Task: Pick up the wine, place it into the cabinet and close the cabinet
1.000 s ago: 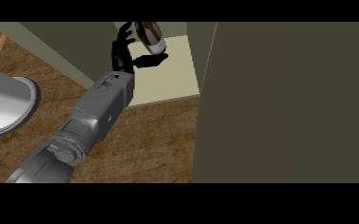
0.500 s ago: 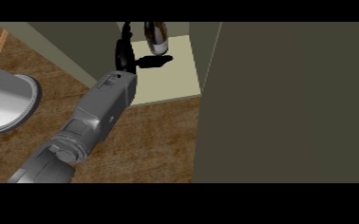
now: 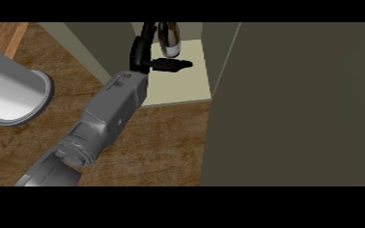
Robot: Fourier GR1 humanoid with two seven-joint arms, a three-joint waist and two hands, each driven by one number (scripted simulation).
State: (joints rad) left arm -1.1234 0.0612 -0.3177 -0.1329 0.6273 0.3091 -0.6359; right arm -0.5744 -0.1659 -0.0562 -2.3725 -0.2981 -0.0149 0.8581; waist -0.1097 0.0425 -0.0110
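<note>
Black hand (image 3: 146, 60), grey forearm (image 3: 114, 111), brown wood-grain counter (image 3: 157, 145), olive cabinet (image 3: 285, 101)

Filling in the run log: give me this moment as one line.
left hand: open beside dark glossy wine bottle | bottle: inside olive-grey cabinet | cabinet door: open | right hand: not in view

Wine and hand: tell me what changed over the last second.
The left hand let go of the wine: its fingers, curled round the bottle a second ago, are now straight beside it, with the thumb sticking out. The bottle shows slightly further right inside the cabinet. The forearm, the cabinet door and the grey round object at the left also shifted slightly in view.
</note>
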